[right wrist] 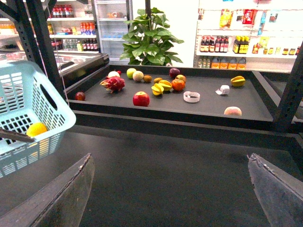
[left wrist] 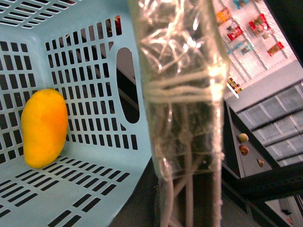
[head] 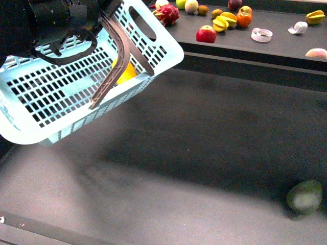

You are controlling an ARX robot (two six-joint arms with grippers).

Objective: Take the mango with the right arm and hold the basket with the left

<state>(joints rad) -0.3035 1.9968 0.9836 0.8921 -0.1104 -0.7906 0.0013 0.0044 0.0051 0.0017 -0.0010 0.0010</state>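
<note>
The light turquoise basket (head: 51, 92) hangs tilted above the dark table at the left. My left gripper (head: 94, 20) is shut on its tape-wrapped brown handle (left wrist: 182, 94), and the fingers themselves are hidden behind that handle. The yellow-orange mango (head: 126, 73) lies inside the basket against a slotted wall (left wrist: 94, 56); it also shows as the mango (left wrist: 44, 127) in the left wrist view. My right gripper (right wrist: 173, 189) is open high over the table with nothing between its fingers (right wrist: 71, 198). From there the basket (right wrist: 28, 94) and the mango (right wrist: 36, 128) are off to one side.
A dark green oval fruit (head: 305, 196) lies on the table at the front right. The raised back shelf (head: 276, 51) carries a red apple (head: 206, 34), a dragon fruit (head: 167, 14), cut yellow pieces (head: 225, 21) and a tape roll (head: 261, 34). Black shelf posts (right wrist: 47, 42) stand behind the basket.
</note>
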